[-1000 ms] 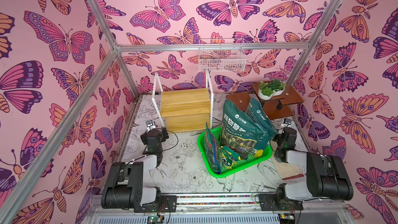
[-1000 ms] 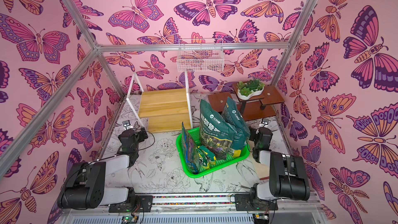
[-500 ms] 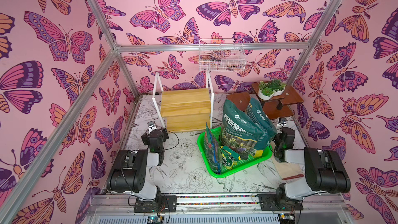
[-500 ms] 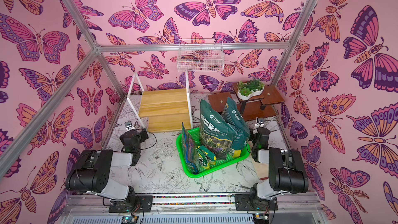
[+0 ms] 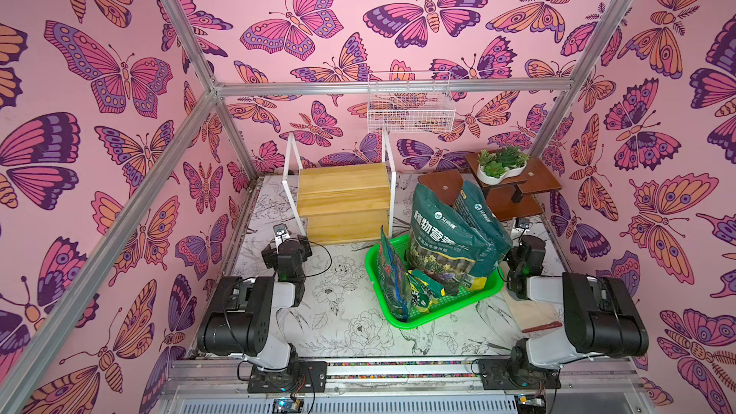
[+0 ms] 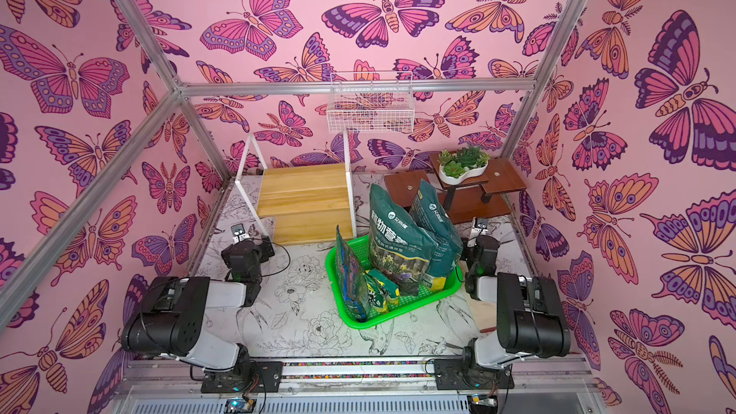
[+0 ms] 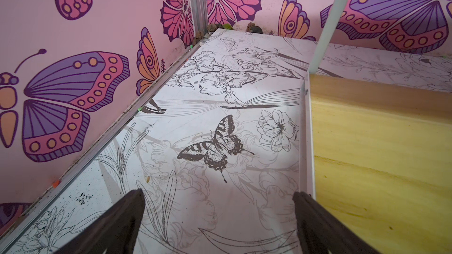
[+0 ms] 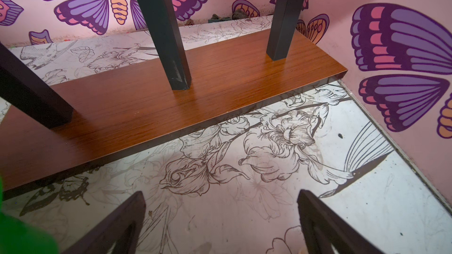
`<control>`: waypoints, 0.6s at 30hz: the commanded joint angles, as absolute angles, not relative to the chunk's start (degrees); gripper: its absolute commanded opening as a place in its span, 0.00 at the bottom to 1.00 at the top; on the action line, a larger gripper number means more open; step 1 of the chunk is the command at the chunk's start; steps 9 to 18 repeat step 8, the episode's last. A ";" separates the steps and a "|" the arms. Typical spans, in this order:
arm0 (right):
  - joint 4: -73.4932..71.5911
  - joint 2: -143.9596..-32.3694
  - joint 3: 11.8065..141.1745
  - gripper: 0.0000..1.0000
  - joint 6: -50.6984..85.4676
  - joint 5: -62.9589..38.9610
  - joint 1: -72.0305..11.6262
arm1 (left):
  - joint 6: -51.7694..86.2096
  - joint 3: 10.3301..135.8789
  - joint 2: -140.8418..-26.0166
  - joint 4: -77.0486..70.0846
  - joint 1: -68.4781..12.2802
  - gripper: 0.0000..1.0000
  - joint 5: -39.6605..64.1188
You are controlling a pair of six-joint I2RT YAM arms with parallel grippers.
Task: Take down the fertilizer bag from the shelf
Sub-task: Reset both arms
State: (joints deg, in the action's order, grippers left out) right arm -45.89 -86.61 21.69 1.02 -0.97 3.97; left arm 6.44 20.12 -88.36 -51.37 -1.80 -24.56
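Hanging low over the table [image 5: 346, 312], the left pincer [image 7: 217, 193] has its jaws spread wide with only printed tabletop between them. The right pincer [image 8: 221, 193] is spread just as wide and holds nothing. Both arms are folded back at the sides, which I judge to be a parked pose that keeps them out of the middle.

The shelf [image 5: 342, 193] stands just ahead of the left pincer and toward its right, and both wooden steps are bare. The fertilizer bag [image 5: 442, 232] is off the shelf. It stands in the green tray [image 5: 422, 322] between the two pincers, close to the right pincer's left side. The bag leans back on a second green bag [image 5: 478, 213]. That probably keeps it upright, since the tray's walls are low.

At the tray's nearer end are colourful packets [image 5: 392, 276], one standing on edge and smaller ones lying against it.

Ahead of the right pincer, the dark brown stand [image 8: 195, 89] carries a white planter [image 5: 500, 165] of green succulents. The wire basket [image 5: 410, 109], high on the far wall, seems to hold nothing.
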 commanded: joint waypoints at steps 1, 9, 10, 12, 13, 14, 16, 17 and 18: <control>-46.55 -86.12 22.68 0.99 0.26 -1.66 3.59 | 6.03 20.57 -88.86 -53.81 -2.37 1.00 -24.16; -46.58 -86.18 22.65 0.99 0.26 -1.62 3.60 | 6.16 21.02 -89.04 -53.01 -2.24 1.00 -23.60; -46.58 -86.18 22.65 0.99 0.26 -1.62 3.60 | 6.16 21.02 -89.04 -53.01 -2.24 1.00 -23.60; -46.58 -86.18 22.65 0.99 0.26 -1.62 3.60 | 6.16 21.02 -89.04 -53.01 -2.24 1.00 -23.60; -46.58 -86.18 22.65 0.99 0.26 -1.62 3.60 | 6.16 21.02 -89.04 -53.01 -2.24 1.00 -23.60; -46.58 -86.18 22.65 0.99 0.26 -1.62 3.60 | 6.16 21.02 -89.04 -53.01 -2.24 1.00 -23.60; -46.58 -86.18 22.65 0.99 0.26 -1.62 3.60 | 6.16 21.02 -89.04 -53.01 -2.24 1.00 -23.60; -46.58 -86.18 22.65 0.99 0.26 -1.62 3.60 | 6.16 21.02 -89.04 -53.01 -2.24 1.00 -23.60; -46.58 -86.18 22.65 0.99 0.26 -1.62 3.60 | 6.16 21.02 -89.04 -53.01 -2.24 1.00 -23.60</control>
